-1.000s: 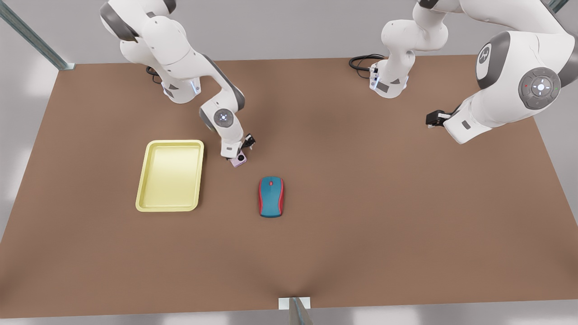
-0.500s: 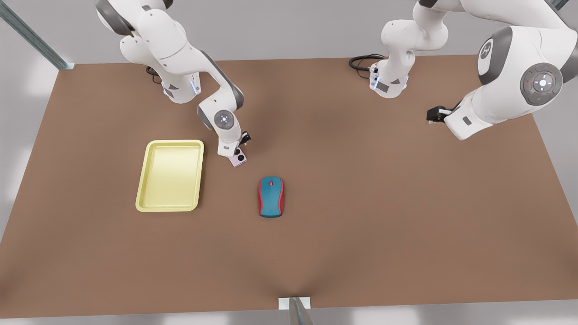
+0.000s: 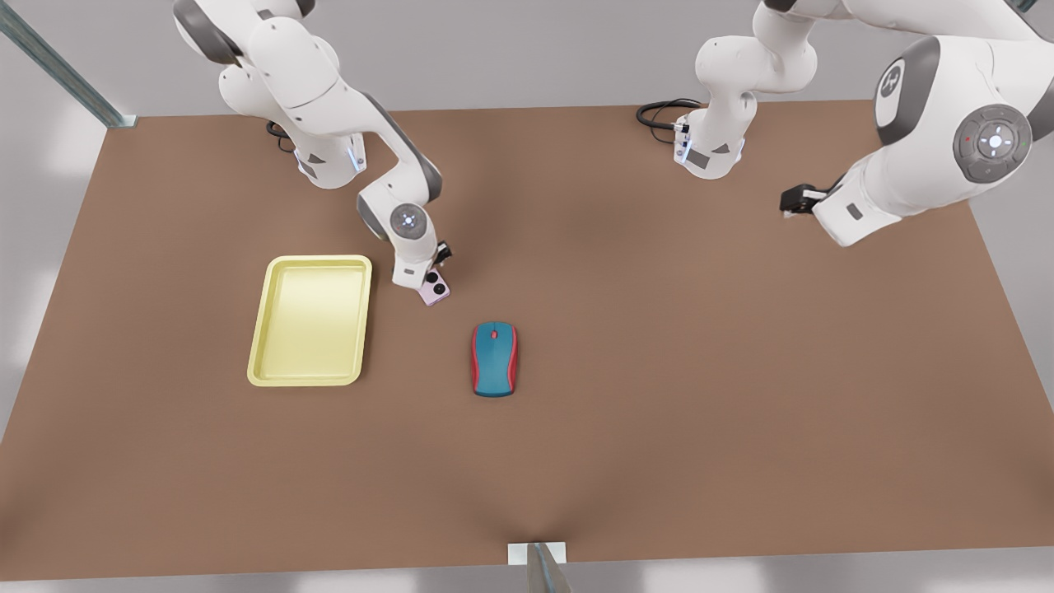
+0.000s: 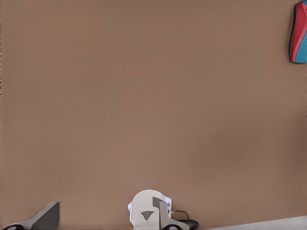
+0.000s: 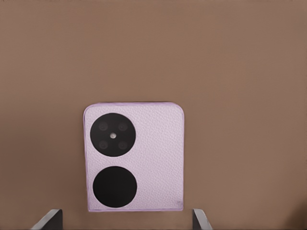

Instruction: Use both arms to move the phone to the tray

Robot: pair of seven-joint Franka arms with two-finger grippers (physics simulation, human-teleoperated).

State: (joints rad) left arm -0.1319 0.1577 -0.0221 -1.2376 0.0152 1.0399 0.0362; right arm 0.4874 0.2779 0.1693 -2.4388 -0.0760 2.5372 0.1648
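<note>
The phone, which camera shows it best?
The right wrist view: the phone lies flat on the table, face and both black circles plain. In the front view it is small, partly covered by the right pincer.

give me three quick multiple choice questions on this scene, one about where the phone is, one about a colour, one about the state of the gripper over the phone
1. Where does the phone lie?
A. inside the tray
B. on the table between tray and mouse
C. on top of the mouse

2. What colour is the tray?
A. pale yellow
B. teal
C. black

3. How is the right gripper set?
A. shut on the phone
B. open, one finger either side of the phone
C. shut on the mouse

Answers:
1 B: the phone rests on the table, just off the tray and up from the mouse.
2 A: its rim and floor are pale yellow.
3 B: the right gripper shows its fingertips spread wider than the phone; the left gripper waits far off.
</note>
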